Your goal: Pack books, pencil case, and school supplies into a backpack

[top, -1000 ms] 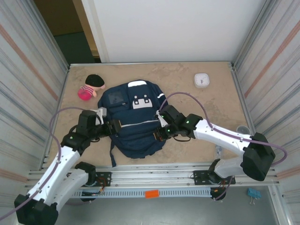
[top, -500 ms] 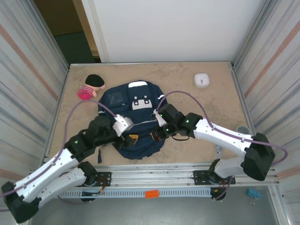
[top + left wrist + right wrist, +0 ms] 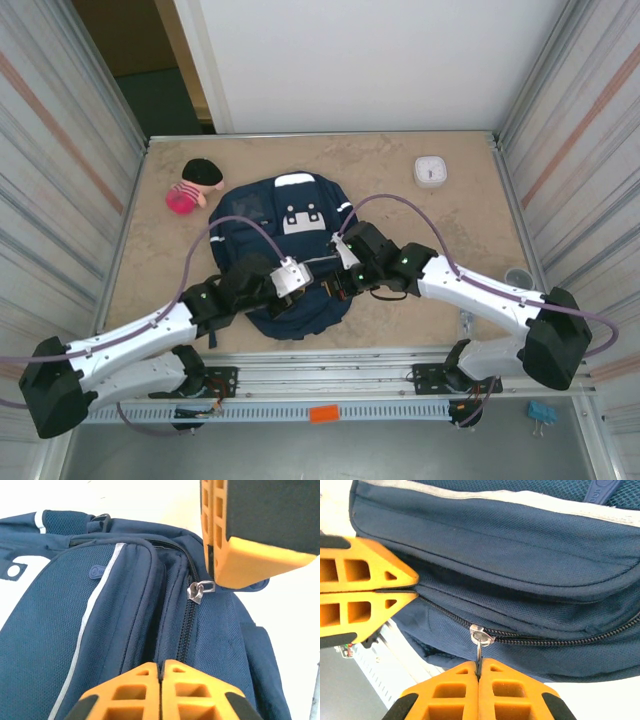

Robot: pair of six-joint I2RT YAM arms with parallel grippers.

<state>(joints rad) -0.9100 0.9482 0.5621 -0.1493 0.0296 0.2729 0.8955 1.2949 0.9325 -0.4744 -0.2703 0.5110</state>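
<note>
The large navy-blue fabric backpack with white trim stripes lies flat, front pocket up, a little left of the desk's middle. Its top points to the far edge and its bottom lies near the near edge. On its lower right side sits a silver metal zipper pull on a black zipper. The right pincer is closed tight on that pull's ring. Just beside it, the left pincer has its orange fingers pressed together, the tips against the fabric by the zipper seam; whether fabric is pinched I cannot tell. A pink plush toy with a black cap lies near the far-left corner, and a white square device towards the far-right corner.
</note>
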